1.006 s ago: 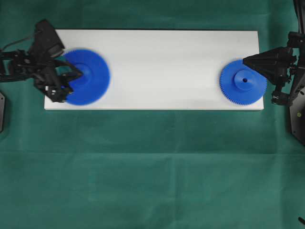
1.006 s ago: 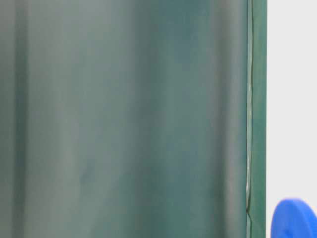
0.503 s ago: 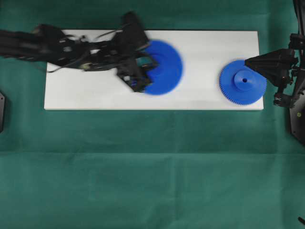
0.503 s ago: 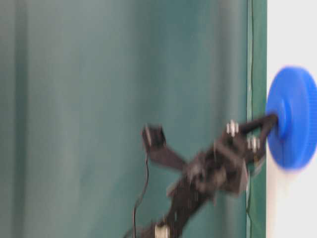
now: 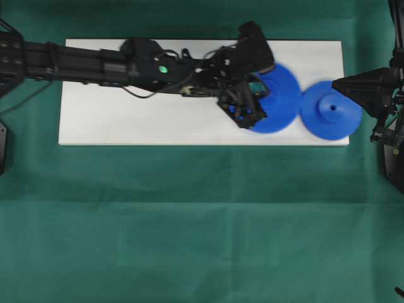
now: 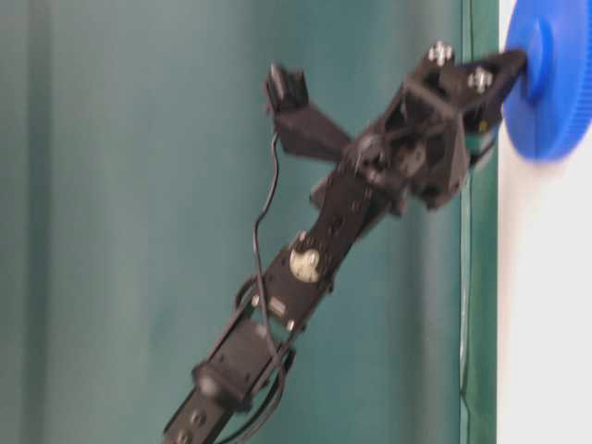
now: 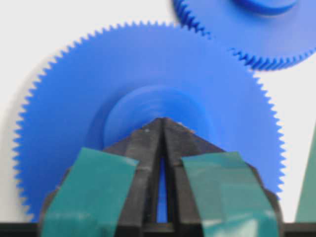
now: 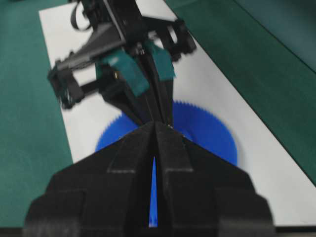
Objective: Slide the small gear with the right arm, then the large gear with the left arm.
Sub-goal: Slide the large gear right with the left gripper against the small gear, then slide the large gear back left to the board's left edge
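Observation:
The large gear [image 5: 281, 101] lies flat on the white board [image 5: 126, 120], toward its right end. The small gear [image 5: 331, 110] lies just right of it, and their toothed rims meet. My left arm [image 5: 95, 60] stretches across the board. The left gripper [image 5: 262, 95] is shut, and its pointed tip rests on the large gear's raised hub [image 7: 148, 106]. In the left wrist view the small gear [image 7: 256, 29] sits just beyond the large gear [image 7: 98, 74]. My right gripper [image 5: 336, 83] is shut at the small gear's far right edge, holding nothing. In the right wrist view the right gripper [image 8: 154, 123] faces the large gear [image 8: 207, 133].
Green cloth [image 5: 202, 221] covers the table around the board. The small gear sits close to the board's right end [image 5: 346, 95]. The left arm [image 6: 324, 240] leans in over the board's left and middle.
The left arm swept right along the board, pushing the large gear from the left end to the small gear. The small gear shifted slightly right. The right gripper drew back a little.

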Action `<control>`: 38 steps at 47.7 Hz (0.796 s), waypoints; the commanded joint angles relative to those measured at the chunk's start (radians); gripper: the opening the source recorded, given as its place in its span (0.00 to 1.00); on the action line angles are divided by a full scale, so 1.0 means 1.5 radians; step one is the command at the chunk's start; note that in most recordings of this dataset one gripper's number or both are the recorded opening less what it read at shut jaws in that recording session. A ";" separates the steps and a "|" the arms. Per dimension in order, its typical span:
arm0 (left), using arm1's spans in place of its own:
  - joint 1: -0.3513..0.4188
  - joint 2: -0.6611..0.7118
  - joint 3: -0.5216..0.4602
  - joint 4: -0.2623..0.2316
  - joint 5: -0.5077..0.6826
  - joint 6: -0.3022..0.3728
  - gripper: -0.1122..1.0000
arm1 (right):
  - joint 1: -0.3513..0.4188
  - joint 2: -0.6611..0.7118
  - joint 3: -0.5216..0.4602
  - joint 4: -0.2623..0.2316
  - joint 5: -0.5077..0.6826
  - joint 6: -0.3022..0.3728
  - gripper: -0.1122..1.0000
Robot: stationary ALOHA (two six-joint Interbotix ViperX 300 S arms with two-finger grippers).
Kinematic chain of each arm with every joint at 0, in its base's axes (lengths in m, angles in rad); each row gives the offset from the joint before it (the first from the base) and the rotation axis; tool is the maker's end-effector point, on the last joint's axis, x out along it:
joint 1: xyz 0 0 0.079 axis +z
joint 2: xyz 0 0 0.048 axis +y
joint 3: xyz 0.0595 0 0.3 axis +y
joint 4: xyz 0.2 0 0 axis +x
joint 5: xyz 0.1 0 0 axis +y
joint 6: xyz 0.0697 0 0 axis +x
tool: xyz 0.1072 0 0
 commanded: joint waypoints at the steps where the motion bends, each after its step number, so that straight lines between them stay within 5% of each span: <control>1: -0.016 0.013 -0.035 0.000 0.018 0.001 0.10 | 0.000 0.002 -0.007 -0.001 -0.003 0.000 0.55; 38: -0.017 -0.027 0.033 0.002 0.063 0.001 0.10 | 0.001 0.004 -0.005 0.000 -0.006 0.002 0.55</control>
